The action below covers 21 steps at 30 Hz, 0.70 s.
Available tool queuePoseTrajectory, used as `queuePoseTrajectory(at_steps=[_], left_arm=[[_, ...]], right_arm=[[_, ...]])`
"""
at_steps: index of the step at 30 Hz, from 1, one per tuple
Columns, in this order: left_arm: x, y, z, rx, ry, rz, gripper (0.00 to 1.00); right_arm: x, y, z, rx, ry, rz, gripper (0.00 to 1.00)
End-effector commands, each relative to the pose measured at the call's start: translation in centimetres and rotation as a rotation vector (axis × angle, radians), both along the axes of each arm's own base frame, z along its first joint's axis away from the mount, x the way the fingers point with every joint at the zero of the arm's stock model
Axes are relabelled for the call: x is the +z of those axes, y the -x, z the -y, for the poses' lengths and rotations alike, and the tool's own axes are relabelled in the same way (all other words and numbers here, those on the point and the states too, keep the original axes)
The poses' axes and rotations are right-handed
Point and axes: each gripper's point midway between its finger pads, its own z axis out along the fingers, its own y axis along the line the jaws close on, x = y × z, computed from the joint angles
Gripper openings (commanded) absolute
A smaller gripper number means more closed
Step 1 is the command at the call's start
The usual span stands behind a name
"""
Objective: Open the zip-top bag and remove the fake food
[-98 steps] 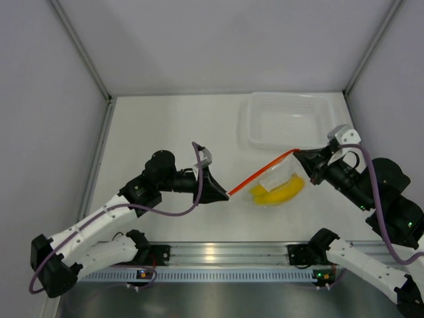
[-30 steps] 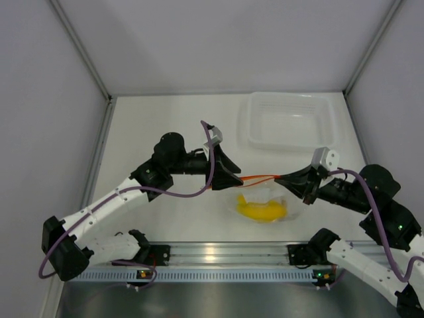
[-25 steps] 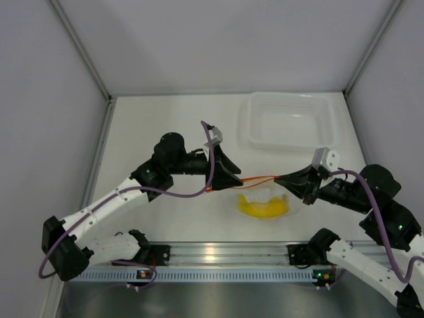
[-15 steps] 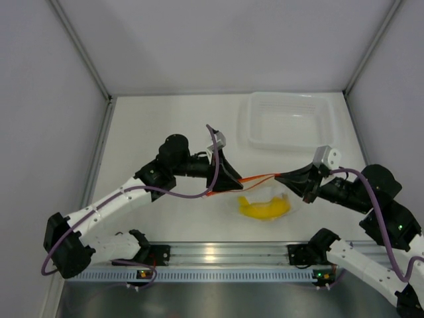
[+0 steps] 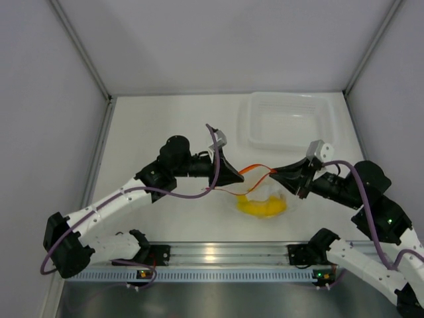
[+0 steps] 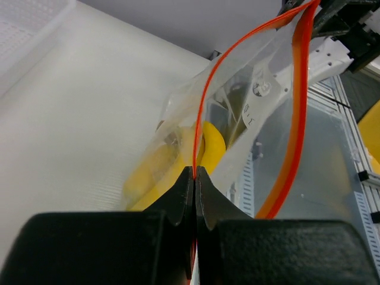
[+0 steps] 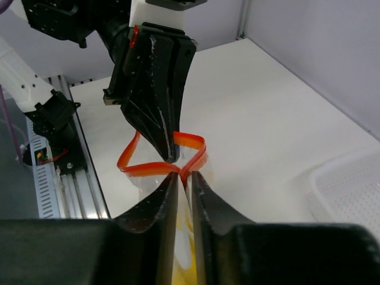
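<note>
The clear zip-top bag (image 5: 265, 193) hangs between both grippers above the table, its orange-red zipper strip (image 5: 254, 169) bowed open in a loop. The yellow banana bunch (image 5: 262, 207) lies in the bag's bottom. My left gripper (image 5: 237, 177) is shut on one side of the zipper strip (image 6: 199, 130), with the banana (image 6: 208, 145) behind it. My right gripper (image 5: 277, 176) is shut on the bag's other end, where the strip (image 7: 160, 169) folds together; the left gripper (image 7: 169, 155) grips just beyond. The smaller yellow-green fruit is not visible.
A rigid clear plastic tray (image 5: 289, 120) stands at the back right of the white table. The aluminium rail (image 5: 225, 255) with the arm bases runs along the near edge. Grey walls enclose the left, right and back.
The grippers have moved closer together, so the once taut zipper strip now bows open in a loop. The bag and banana shifted slightly left.
</note>
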Motion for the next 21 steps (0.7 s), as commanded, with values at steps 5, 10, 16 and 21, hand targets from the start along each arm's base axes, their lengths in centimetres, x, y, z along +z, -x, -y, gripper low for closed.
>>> queuePoseTrajectory(at_steps=[5, 10, 16, 21], left_arm=[[2.2, -3.3, -1.1, 0.249, 0.034, 0.035, 0.0], [1.1, -6.0, -2.4, 0.439, -0.044, -0.009, 0.0], [0.4, -8.6, -3.4, 0.63, -0.075, -0.119, 0.0], [-0.5, -11.1, -4.6, 0.832, -0.048, -0.237, 0.0]], right_arm=[[1.8, -2.0, 0.3, -0.105, -0.048, -0.001, 0.32], [2.2, -2.8, 0.7, -0.168, -0.077, -0.05, 0.49], [2.0, -3.9, -0.7, -0.189, -0.137, -0.204, 0.46], [0.8, -5.1, -3.3, -0.179, -0.241, -0.415, 0.4]])
